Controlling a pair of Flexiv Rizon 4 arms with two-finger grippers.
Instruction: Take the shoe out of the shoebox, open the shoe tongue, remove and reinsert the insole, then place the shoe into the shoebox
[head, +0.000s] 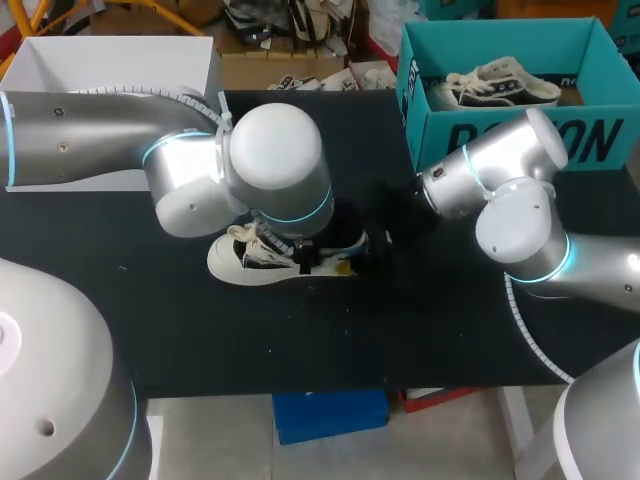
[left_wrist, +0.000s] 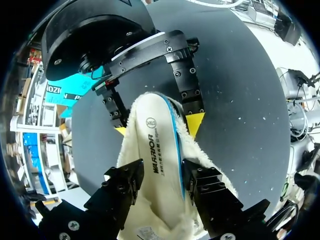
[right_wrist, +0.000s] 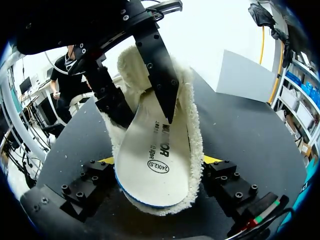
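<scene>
Plain white insole (left_wrist: 157, 150) with a thin blue rim is the thing in play, and the left arm is at it while the right is on the shoe's heel. The left end effector (left_wrist: 162, 172) is at the insole's middle: its black fingers stand fairly narrow and reach down to it inside the fleece. The right end effector (right_wrist: 159, 160) is set wide, at the width of the shoe's rounded heel end, and its yellow tips look to touch the fringe on both sides, so I judge it to be gripping the shoe, though lightly.

The low white canvas shoe (head: 255, 262) with a cream fleece lining lies on its sole on the black surface (head: 200, 340). Its toe points toward the left arm's side and its heel toward the right arm's. The insole is hidden in the head view, but the two wrists meet over the shoe's heel end, and it is still inside the shoe. The open teal cardboard shoebox (head: 520, 140) stands well beyond the shoe on the right arm's side.

What the coming move depends on is alignment. The insole's long axis runs from one end effector to the other, forepart at the left and heel at the right, which roughly matches the shoe's own toe-to-heel line. Reinsertion would likely call for the forepart to tip down into the shoe's opening and slide toward its toe. The left arm is nearer that end, and the right would steady the heel.
</scene>
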